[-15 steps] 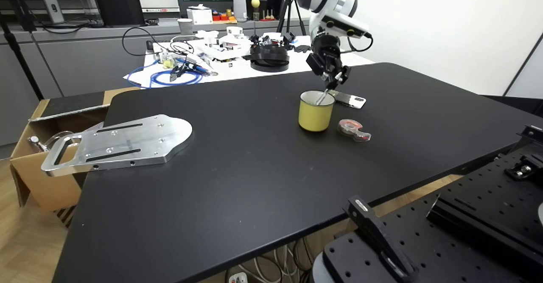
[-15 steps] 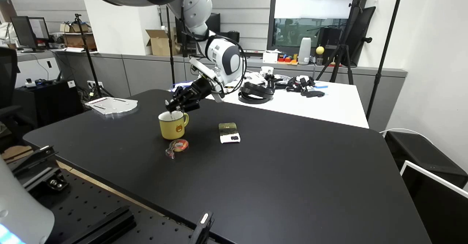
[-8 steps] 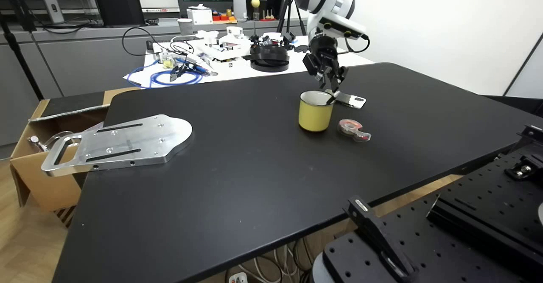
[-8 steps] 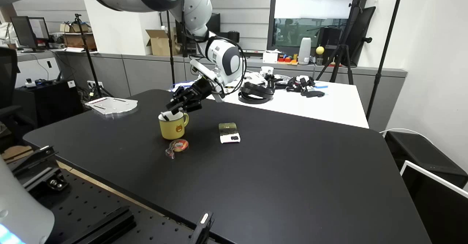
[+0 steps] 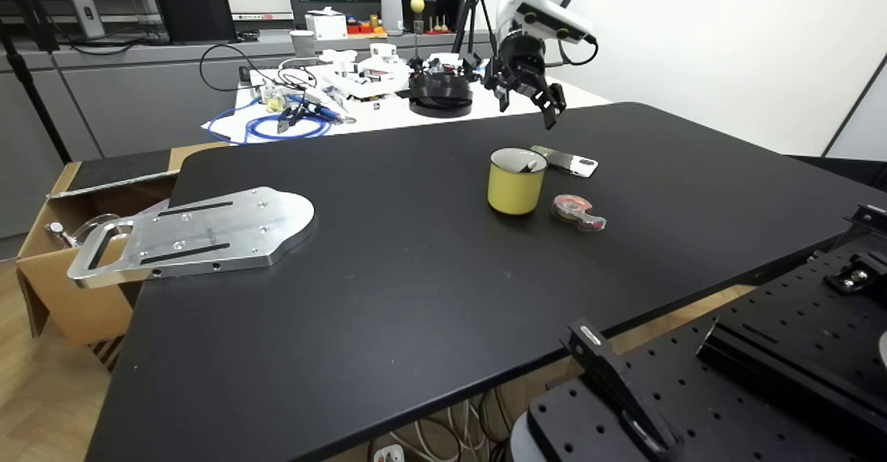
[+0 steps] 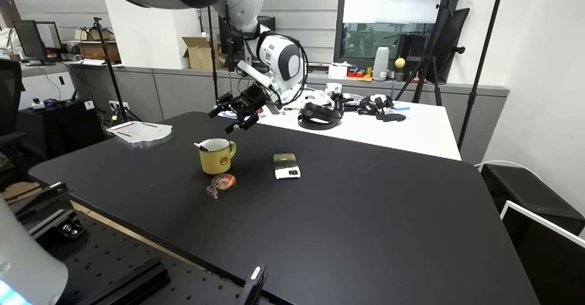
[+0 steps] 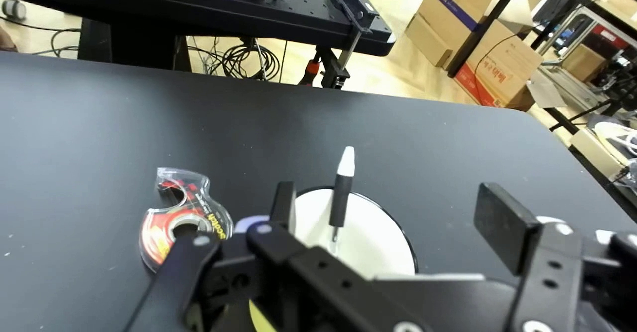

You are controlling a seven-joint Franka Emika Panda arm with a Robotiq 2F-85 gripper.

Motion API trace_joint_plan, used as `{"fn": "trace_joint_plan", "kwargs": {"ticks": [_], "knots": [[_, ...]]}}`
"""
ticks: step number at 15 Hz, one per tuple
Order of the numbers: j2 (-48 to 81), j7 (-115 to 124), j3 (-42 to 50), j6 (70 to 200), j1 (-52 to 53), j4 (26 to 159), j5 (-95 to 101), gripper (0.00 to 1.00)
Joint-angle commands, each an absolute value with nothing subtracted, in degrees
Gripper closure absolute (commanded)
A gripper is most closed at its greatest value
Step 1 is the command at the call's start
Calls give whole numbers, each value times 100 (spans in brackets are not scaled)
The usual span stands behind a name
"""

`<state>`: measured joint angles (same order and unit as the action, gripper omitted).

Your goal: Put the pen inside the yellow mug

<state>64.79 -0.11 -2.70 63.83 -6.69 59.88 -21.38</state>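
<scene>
Presently, lower centre in the wrist view, the pen (image 7: pixel 341 200) leans inside the yellow mug (image 7: pixel 382 240), one end protruding; jaws stand apart.

"what blocks me?"
"the pen (image 7: pixel 341 198) juts out of the mug (image 6: pixel 211 161). tape (image 7: pixel 193 206) lies just beside, phone (image 6: pixel 286 165) near."
"where can i pass?"
"i see a gap between gripper (image 6: pixel 220 122) and mug, and room over the table (image 6: pixel 388 213) past the phone."

In both exterior views I'm losing the lower end of the pen (image 6: pixel 201 147) inside the mug (image 6: pixel 213 162); in the wrist view the gripper (image 7: pixel 394 216) is covering part of the tape dispenser (image 7: pixel 201 206).
</scene>
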Motion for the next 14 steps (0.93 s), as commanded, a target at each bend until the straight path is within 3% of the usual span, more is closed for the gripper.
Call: {"fn": "trace_joint_plan", "kwargs": {"ticks": [1, 14], "knots": [[6292, 43, -261, 6313, -725, 5918, -2156, 0], [5549, -609, -72, 10261, -709, 7262, -1963, 0]]}}
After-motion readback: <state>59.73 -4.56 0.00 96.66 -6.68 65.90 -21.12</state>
